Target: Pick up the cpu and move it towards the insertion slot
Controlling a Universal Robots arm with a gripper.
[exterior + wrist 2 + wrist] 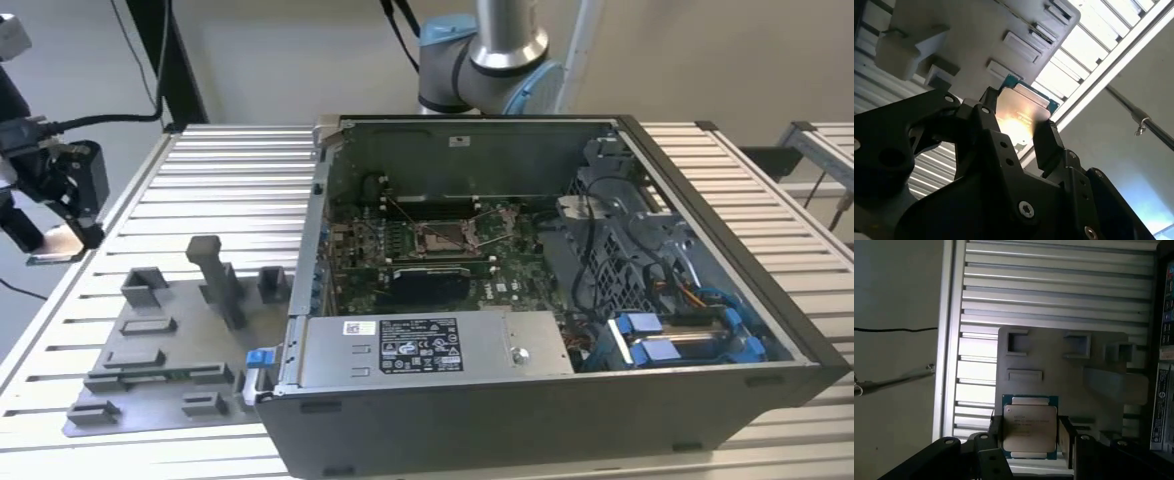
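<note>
Silvery metal covers the top of the chip (1030, 427), a flat square with a thin blue-green rim showing round the lid and faint print on its face. The black jaws are clamped on it, one against each of two opposite edges, so the chip is held between them.

In the second wrist view the chip (1021, 112) catches a warm glare that washes out its face, and a strip of the green rim shows along one edge. Beyond it in both wrist views lies the grey plate (1054, 360) with its raised blocks and shallow pockets, resting on the ribbed metal table (1054, 285).

The exterior view gives the wider layout. There the chip (51, 244) is at about nine o'clock from the socket (443, 235), out by the table's edge and well apart from it. The socket is a shiny square frame with thin wire levers, set on the green board inside the open computer case (534, 400). The grey plate lies at about eight o'clock from the socket, just beside the case. The arm's base (481, 50) stands at twelve o'clock.
</note>
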